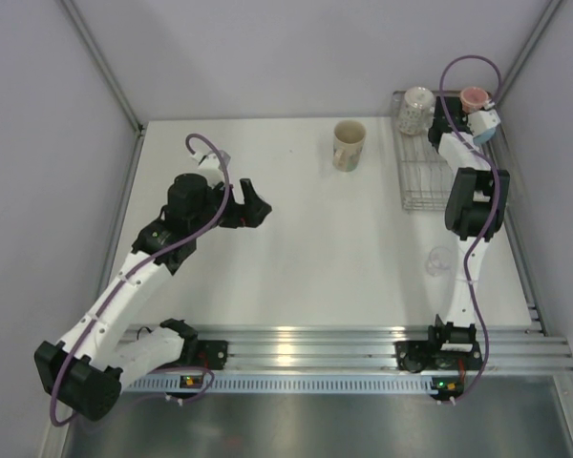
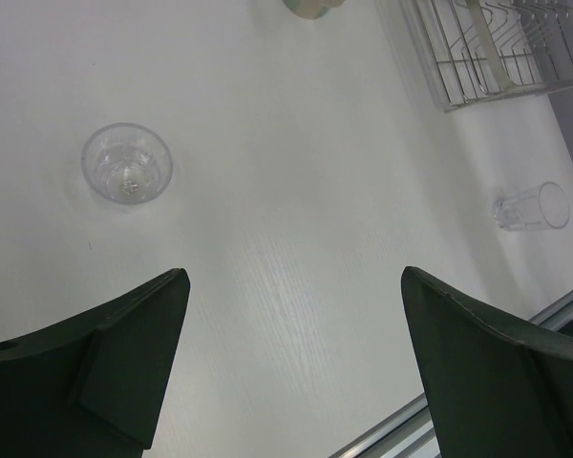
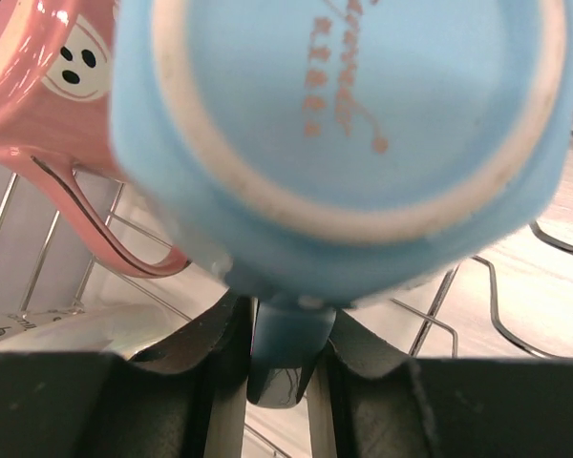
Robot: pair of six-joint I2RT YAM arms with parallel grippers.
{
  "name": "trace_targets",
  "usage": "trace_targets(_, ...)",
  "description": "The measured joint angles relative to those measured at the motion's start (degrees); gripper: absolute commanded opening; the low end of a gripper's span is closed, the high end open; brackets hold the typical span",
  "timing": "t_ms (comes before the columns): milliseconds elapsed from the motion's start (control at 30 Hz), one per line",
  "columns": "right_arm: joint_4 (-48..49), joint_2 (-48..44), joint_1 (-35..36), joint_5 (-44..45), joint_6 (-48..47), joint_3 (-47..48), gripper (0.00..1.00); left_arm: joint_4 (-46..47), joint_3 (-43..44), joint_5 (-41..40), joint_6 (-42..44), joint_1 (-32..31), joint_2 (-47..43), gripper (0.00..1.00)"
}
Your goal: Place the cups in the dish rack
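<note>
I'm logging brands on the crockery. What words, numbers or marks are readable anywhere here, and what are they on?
Base of the light blue mug: an orange script mark with a small printed row beside it, too blurred to read.
Pink mug: only a small face drawn with black dots, no letters.
Cream mug: its pattern is too small to tell whether it has any lettering.
No other text shows in any view.
</note>
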Motion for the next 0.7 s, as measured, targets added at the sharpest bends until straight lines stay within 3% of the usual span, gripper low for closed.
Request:
trace_targets(167, -0.4, -0.1, 0.0, 0.0, -1.3, 0.0, 0.31, 0.0, 0.0, 0.0, 0.0, 0.0, -0.5, 0.98)
trace_targets(700, -0.9, -2.0, 0.0, 1.9, -7.8, 0.1, 0.34, 0.0, 0.0, 0.0, 0.0, 0.0, -1.3, 0.98)
